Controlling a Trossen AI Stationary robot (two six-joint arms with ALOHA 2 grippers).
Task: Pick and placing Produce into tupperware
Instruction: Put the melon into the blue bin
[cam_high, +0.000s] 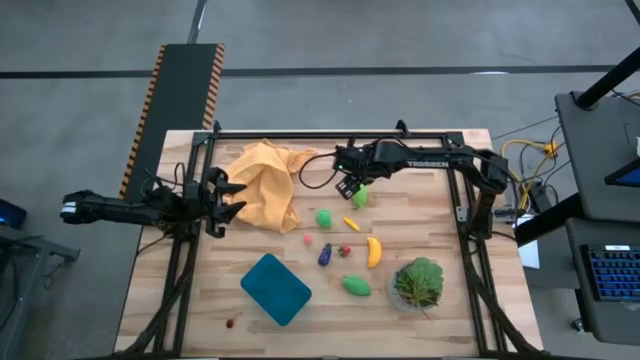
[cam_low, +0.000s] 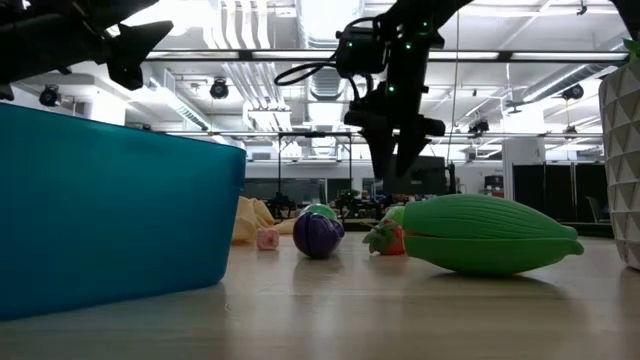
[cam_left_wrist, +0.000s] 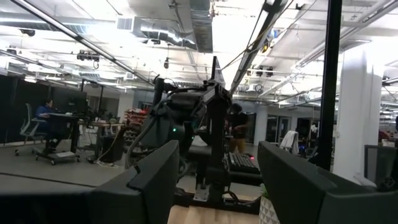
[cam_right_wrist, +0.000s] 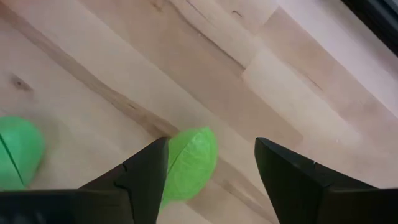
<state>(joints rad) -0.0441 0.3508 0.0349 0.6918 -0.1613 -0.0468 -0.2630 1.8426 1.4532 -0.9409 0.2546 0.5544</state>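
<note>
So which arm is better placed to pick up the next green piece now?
Right. The right gripper hangs open just above a green piece, which shows between its fingers in the right wrist view. The left gripper waits open at the table's left side, by the yellow cloth.

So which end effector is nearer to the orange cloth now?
The left end effector is nearer, right at the edge of the orange cloth. The right end effector is farther away, above a green toy vegetable.
</note>
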